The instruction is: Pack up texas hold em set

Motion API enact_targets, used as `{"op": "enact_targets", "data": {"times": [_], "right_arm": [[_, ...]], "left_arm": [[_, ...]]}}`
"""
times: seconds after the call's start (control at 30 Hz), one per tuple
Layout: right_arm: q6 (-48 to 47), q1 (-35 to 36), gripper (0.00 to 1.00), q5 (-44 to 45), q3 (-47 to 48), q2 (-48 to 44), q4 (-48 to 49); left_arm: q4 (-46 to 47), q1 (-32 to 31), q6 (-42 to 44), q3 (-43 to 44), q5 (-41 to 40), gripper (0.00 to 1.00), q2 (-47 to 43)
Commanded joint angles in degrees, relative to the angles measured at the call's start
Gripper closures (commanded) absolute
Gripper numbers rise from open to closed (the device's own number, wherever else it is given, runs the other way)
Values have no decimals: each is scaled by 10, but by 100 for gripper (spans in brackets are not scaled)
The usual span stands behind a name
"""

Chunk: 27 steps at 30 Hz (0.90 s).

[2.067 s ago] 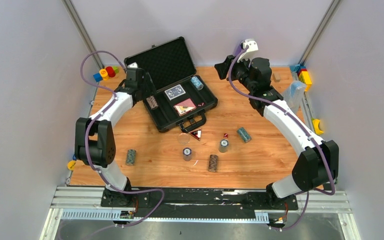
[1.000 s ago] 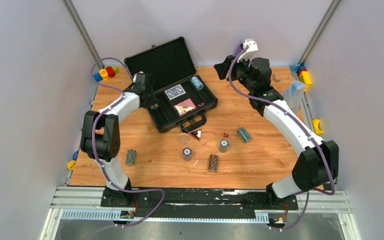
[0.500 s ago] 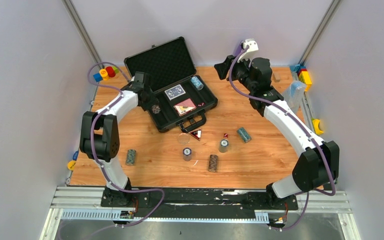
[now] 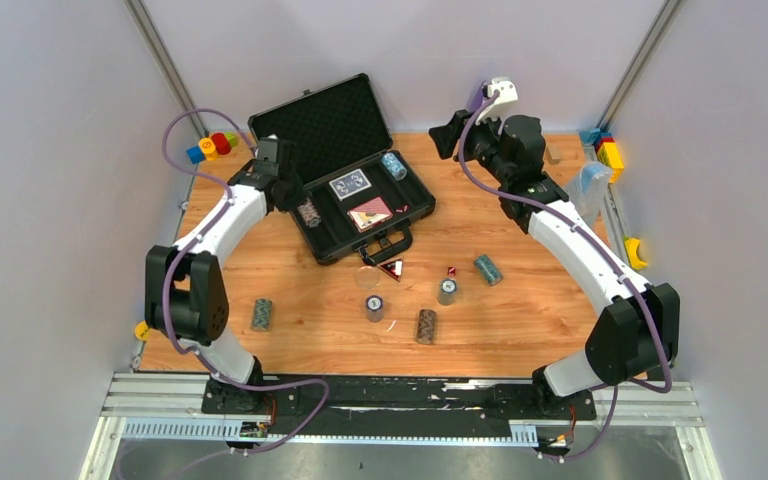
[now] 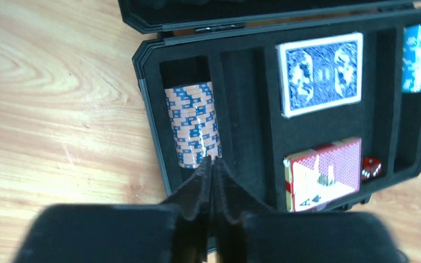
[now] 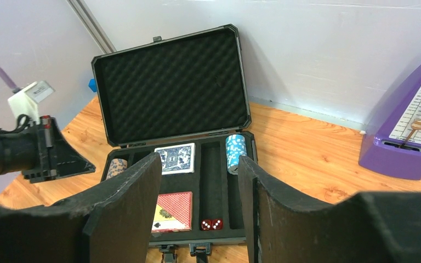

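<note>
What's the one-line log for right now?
left end effector: shut, tips by orange chip stack in case | right end effector: open, empty

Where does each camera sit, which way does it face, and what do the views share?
Top external: above and behind, looking down at the table; left arm and right arm visible.
Left wrist: on the left gripper, facing down into the case; jaws shut.
Right wrist: on the right gripper, facing across toward the back wall; jaws open.
Shared: all show the case and blue deck.
</note>
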Motion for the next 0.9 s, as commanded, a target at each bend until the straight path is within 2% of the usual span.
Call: {"op": "enact_targets", "data": {"times": [0.0, 0.23, 0.43, 0.57, 0.73, 0.87], "right_arm": [[-1, 1, 45, -2, 1, -21, 10], [7, 1, 45, -11, 6, -12, 12], [6, 1, 45, -9, 6, -10, 12], [2, 0, 45, -3, 6, -9, 12], [-1, 1, 45, 2, 6, -7, 12], [-1, 1, 45, 2, 5, -7, 11]], "left_arm": [[-19, -13, 15, -36, 25, 99, -58], [18, -42, 1, -95, 62, 100, -65], [38, -46, -3, -87, 73, 100, -22], [33, -46, 6, -64, 45, 100, 3], [7, -46, 16, -25, -27, 100, 40], [27, -43, 26, -14, -79, 100, 55]]}}
